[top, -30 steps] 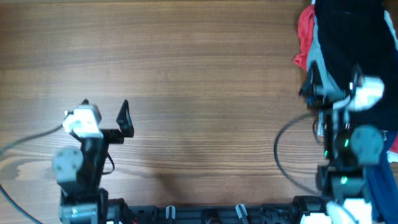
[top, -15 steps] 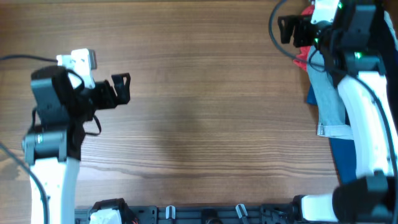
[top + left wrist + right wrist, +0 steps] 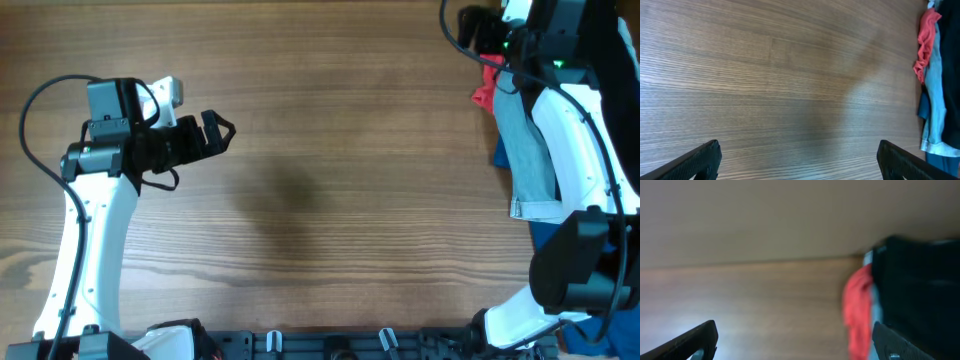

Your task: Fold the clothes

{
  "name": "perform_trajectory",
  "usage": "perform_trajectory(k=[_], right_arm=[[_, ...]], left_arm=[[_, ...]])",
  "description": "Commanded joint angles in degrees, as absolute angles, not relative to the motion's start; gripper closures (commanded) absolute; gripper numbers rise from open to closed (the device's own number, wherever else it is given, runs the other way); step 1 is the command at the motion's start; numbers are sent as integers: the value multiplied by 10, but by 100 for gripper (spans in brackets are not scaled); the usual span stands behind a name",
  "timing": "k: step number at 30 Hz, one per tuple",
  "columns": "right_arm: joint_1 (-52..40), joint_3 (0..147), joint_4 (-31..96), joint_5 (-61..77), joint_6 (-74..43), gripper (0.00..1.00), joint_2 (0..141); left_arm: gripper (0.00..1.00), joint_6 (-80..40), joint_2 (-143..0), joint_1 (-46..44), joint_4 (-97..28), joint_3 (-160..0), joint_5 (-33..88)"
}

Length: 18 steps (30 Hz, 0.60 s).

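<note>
Two sets of jaws gaping, nothing held. The left gripper (image 3: 218,130) is well apart from the red cloth (image 3: 487,85), the right gripper (image 3: 468,30) near it. The black garment (image 3: 920,280) sits just beyond the red cloth, denim shorts (image 3: 525,150) between them, so a grab might snag the wrong piece.

Left fingers (image 3: 221,128), right fingers (image 3: 696,338) farther out

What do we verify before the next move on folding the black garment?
1. Left end effector open and empty: ok.
2. Right end effector open and empty: ok.
3. Plain black soft-fabric garment in sight: ok, in the right wrist view.
4. Garment separate from crumpled red cloth and light-blue denim shorts: not ok, all bunched together.
5. Garment's edges and orientation: cannot tell.
6. Bare brown wooden table for folding: ok.
</note>
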<state>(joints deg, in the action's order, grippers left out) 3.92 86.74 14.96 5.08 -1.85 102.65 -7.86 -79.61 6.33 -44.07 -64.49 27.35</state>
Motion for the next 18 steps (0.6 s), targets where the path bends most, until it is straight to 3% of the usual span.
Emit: perform_trajectory(k=[1,11,18], right_arm=[[54,877,110,-44,-15,0,1095],[105,877,49,-38,-46,6,1225],[112,877,-20,-41,-76,20,1255]], left_arm=[[0,-84,-799,62,-435,-654,294],[0,-82,-799,41,-435,-654,293],[0,-82,-799,8,-422,-654,284]])
